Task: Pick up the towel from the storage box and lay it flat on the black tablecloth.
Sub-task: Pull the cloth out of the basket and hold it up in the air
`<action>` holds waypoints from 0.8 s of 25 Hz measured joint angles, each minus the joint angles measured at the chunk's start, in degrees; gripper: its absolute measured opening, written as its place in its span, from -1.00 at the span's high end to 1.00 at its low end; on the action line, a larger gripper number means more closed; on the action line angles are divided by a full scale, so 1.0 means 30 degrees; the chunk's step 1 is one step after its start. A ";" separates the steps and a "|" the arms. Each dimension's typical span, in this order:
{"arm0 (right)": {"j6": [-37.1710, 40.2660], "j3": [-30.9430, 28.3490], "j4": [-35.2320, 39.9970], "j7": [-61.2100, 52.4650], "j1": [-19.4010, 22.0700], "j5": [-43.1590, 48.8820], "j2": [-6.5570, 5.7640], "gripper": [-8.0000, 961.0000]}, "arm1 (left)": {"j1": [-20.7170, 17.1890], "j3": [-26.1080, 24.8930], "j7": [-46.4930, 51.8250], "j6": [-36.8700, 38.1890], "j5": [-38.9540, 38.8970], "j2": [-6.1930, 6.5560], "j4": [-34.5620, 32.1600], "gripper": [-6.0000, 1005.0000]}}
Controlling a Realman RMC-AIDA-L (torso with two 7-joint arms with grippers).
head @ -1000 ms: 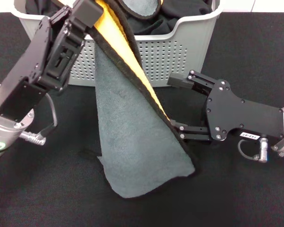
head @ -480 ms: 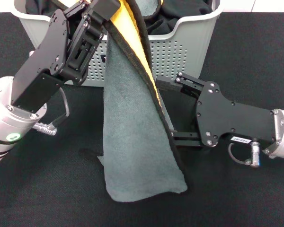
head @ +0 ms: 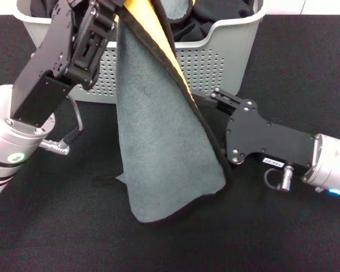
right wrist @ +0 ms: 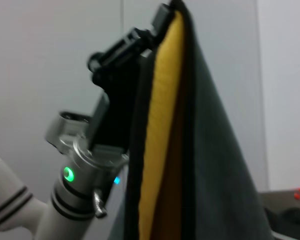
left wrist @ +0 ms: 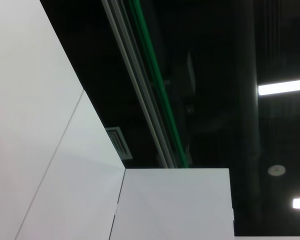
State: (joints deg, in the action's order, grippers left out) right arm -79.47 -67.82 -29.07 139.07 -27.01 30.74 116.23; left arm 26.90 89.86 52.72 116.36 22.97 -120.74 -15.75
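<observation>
The towel (head: 164, 153) hangs in front of the storage box (head: 232, 56), grey face toward me, with a yellow strip and black trim along its right edge. Its lower corner rests on the black tablecloth (head: 62, 226). My left gripper (head: 118, 7) is raised at the top of the head view and shut on the towel's upper corner. The right gripper (head: 211, 127) is open at the towel's right edge; one finger (head: 207, 103) shows and the other is hidden behind the cloth. The right wrist view shows the towel (right wrist: 200, 165) hanging from the left gripper (right wrist: 157, 25).
Black cloths (head: 221, 17) and a round grey black-rimmed cloth (head: 173, 8) lie in the box. The left wrist view shows only ceiling and wall. The tablecloth stretches out on both sides and in front of the towel.
My right gripper has moved left, up to the towel's edge, and its lower finger is now hidden by the cloth. The left gripper has risen slightly, and the towel has swung and spread wider.
</observation>
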 joint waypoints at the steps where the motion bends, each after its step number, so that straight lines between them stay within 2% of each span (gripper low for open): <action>1: 0.0105 -0.0095 0.0062 0.0012 0.0138 -0.0033 -0.0021 -0.75 | 0.0000 0.0003 0.0033 -0.0001 -0.0093 0.0007 0.0001 0.93; 9: 0.0601 -0.1120 0.0852 0.0579 0.1004 -0.0109 -0.0008 -0.74 | -0.0191 0.0017 0.0095 0.0003 -0.0190 0.0027 0.0055 0.93; 20: 0.0932 -0.1109 0.1090 0.0730 0.1002 -0.0110 -0.0015 -0.72 | -0.0241 0.0048 0.0086 0.0034 -0.0111 0.0044 0.0028 0.93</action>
State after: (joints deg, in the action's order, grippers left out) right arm -76.68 -71.15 -25.80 141.26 -24.01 30.41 116.19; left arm 26.17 90.01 52.98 116.46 22.64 -120.61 -15.67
